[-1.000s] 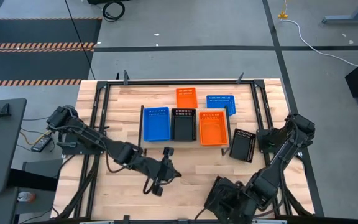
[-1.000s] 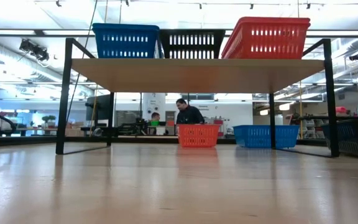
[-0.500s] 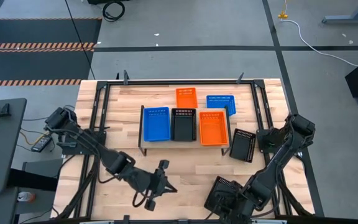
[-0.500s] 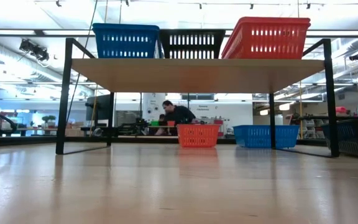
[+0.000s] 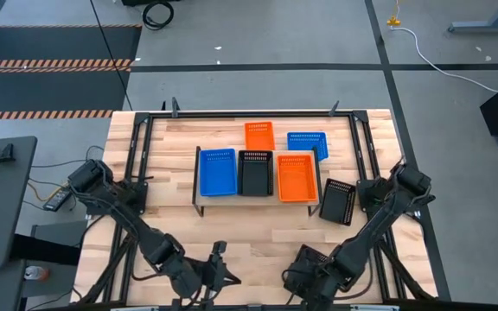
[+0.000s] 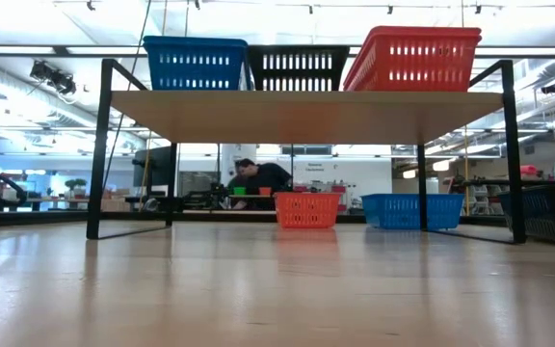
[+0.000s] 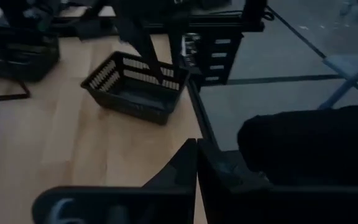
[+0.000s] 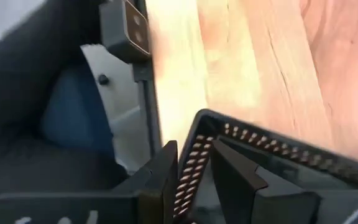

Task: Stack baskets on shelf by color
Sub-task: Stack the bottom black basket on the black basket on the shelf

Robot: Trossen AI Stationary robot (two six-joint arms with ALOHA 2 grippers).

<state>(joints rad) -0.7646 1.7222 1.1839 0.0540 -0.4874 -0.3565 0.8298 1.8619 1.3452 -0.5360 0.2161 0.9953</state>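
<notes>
The shelf [image 5: 258,199] carries a blue basket [image 5: 217,171], a black basket [image 5: 254,172] and an orange basket [image 5: 296,176] side by side. On the table behind it rest another orange basket [image 5: 259,135] and another blue basket [image 5: 307,143]. A loose black basket [image 5: 337,201] lies on the table right of the shelf. My right gripper [image 8: 194,180], near the table's front edge, is part open over a further black basket [image 5: 303,261]. My left gripper [image 7: 196,171] is shut on nothing, above the table's near edge, left of the right one. My right gripper straddles the black basket's perforated wall at its rim [image 8: 199,149], one finger inside the basket and one outside. The fingers slant downward onto it. Whether the basket touches the table, I cannot tell.
A dark metal frame [image 5: 363,147] runs round the tabletop. The wood in front of the shelf [image 5: 266,229] lies bare between the two arms. A person shows in the room beyond the table [image 6: 258,176].
My left gripper has swung from in front of the shelf toward the table's near edge, sinking a little and rolling. My right gripper has sunk toward the black basket near the front edge and rolled about its pointing line. The baskets on the shelf and table have stayed put.
</notes>
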